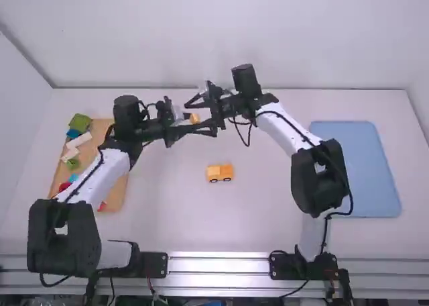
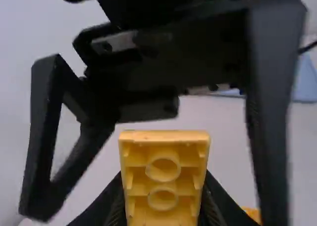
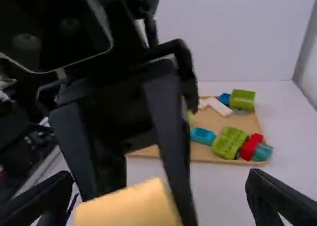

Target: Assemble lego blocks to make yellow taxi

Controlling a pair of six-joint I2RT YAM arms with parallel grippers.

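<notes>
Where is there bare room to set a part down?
Between the board and car, between car and right arm, between car and rail, and on the blue tray. Crowded: the board, under its blocks, and where left gripper and right gripper meet.

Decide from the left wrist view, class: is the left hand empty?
No, the left hand has its fingers closed on a yellow block.
</notes>
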